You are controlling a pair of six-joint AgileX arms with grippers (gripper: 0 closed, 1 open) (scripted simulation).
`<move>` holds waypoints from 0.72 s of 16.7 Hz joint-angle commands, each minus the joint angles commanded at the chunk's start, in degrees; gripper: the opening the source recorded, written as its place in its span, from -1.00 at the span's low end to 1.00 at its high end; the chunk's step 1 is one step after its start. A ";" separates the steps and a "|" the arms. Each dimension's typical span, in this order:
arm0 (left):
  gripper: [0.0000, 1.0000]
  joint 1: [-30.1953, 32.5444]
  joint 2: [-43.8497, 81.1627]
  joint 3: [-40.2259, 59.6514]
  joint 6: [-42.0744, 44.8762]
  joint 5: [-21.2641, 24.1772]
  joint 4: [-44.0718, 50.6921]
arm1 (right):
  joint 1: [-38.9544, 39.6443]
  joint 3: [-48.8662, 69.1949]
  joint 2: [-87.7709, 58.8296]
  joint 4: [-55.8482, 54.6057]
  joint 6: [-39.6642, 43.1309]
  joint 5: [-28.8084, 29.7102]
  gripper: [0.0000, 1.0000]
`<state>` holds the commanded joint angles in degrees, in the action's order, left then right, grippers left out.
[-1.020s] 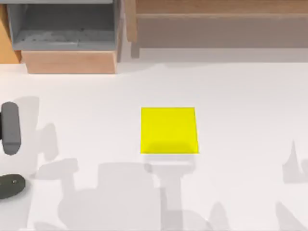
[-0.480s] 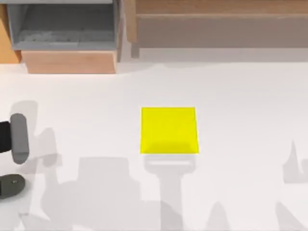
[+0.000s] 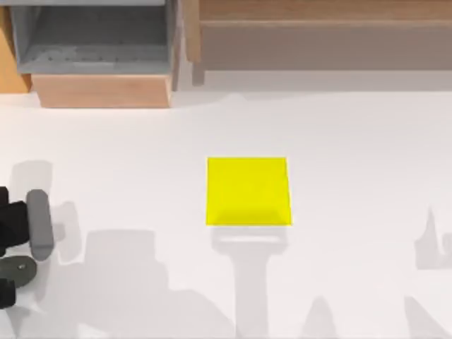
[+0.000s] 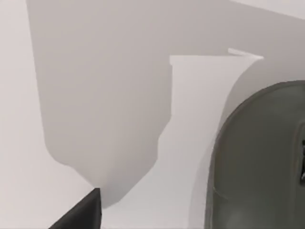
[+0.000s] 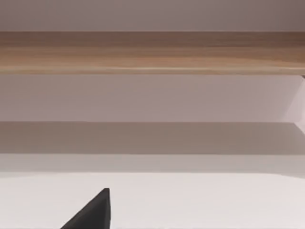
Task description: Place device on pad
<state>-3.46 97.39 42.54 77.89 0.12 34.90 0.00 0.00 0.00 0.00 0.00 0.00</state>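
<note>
The device [image 3: 18,270], a small dark grey oval, lies on the white table at the far left edge. In the left wrist view the device [image 4: 257,162] looms large and close. My left gripper [image 3: 8,265] hovers right over it, open, with one black fingertip [image 4: 81,214] beside the device and nothing gripped. The pad [image 3: 248,191], a flat yellow square, lies at the table's middle, well to the right of the device. The parked right gripper shows as one black fingertip [image 5: 93,212], facing the back shelf.
A grey open box [image 3: 95,39] on a wooden block stands at the back left. A long wooden shelf [image 3: 318,32] runs along the back right, and the shelf [image 5: 152,52] also crosses the right wrist view. Arm shadows fall on the table's front.
My left arm has moved right and toward the front edge, coming in over the device. Device and pad have not moved.
</note>
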 joint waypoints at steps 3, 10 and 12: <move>0.85 0.00 0.00 0.00 0.00 0.00 0.00 | 0.00 0.00 0.00 0.00 0.00 0.00 1.00; -0.21 0.00 0.00 0.00 0.00 0.00 0.00 | 0.00 0.00 0.00 0.00 0.00 0.00 1.00; -0.51 0.00 0.00 0.00 0.00 0.00 0.00 | 0.00 0.00 0.00 0.00 0.00 0.00 1.00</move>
<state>-3.46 97.39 42.54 77.89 0.12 34.90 0.00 0.00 0.00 0.00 0.00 0.00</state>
